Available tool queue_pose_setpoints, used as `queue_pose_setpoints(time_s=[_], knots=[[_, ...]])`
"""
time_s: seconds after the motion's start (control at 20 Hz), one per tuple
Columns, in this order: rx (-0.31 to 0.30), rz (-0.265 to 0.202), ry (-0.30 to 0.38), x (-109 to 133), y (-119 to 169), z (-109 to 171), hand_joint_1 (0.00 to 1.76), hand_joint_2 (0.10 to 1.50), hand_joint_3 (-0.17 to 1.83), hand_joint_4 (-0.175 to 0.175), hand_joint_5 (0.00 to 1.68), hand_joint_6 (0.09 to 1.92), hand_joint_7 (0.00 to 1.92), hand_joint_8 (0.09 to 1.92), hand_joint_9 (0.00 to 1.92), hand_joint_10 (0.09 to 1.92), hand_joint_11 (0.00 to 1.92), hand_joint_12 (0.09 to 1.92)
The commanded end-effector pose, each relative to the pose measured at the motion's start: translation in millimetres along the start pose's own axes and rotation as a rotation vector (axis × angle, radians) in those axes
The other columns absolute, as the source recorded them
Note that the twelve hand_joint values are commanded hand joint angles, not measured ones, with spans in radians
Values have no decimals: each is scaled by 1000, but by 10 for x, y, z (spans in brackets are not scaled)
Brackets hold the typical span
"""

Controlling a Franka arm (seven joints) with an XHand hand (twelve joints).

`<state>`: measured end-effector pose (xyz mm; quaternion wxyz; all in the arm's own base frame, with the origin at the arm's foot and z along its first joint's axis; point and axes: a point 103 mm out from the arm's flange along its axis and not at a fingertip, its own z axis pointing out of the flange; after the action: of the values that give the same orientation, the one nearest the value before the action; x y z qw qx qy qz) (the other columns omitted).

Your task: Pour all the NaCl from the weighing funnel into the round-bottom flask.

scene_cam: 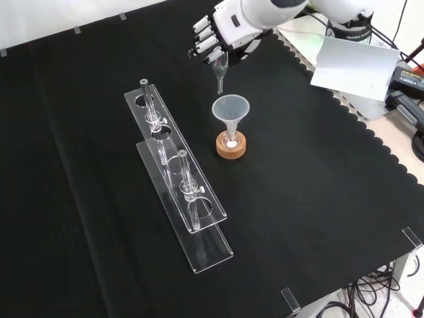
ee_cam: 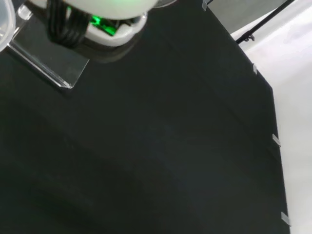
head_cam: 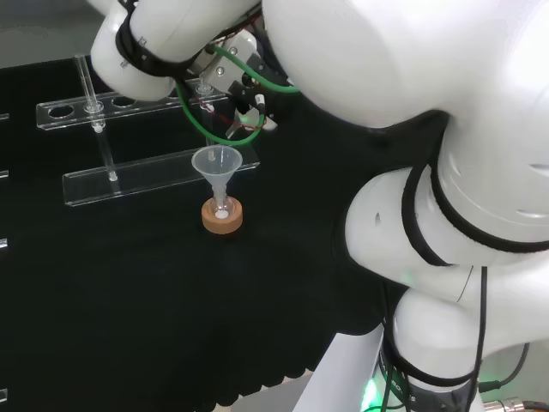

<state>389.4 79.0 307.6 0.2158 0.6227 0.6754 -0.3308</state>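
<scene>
The hand (scene_cam: 222,34) has its fingers (scene_cam: 202,40) curled around a clear glass weighing funnel (scene_cam: 220,71), held with the thin stem pointing down, just above and behind the plastic funnel (scene_cam: 230,110). This plastic funnel sits in a small flask (scene_cam: 230,140) on a cork ring (scene_cam: 230,147), with white powder at the bottom.

In the head view the arm's white links (head_cam: 403,103) hide most of the hand. The round-bottom flask (scene_cam: 230,140) is clear, its outline hard to trace above the cork stand (scene_cam: 230,147).
</scene>
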Motion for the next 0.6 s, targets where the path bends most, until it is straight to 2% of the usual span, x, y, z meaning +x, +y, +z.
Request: queue_pose_setpoints(time_s=[0.05, 0.25, 0.6], knots=[[-8, 10, 142, -70, 6, 85, 1135, 696, 520, 175, 1362, 452, 531, 717, 1060, 249, 964, 929], [1, 18, 217, -128, 16, 116, 1135, 696, 520, 175, 1362, 453, 531, 718, 1061, 248, 965, 928], [8, 22, 301, -164, 22, 138, 1135, 696, 520, 175, 1362, 453, 530, 718, 1061, 247, 966, 926]])
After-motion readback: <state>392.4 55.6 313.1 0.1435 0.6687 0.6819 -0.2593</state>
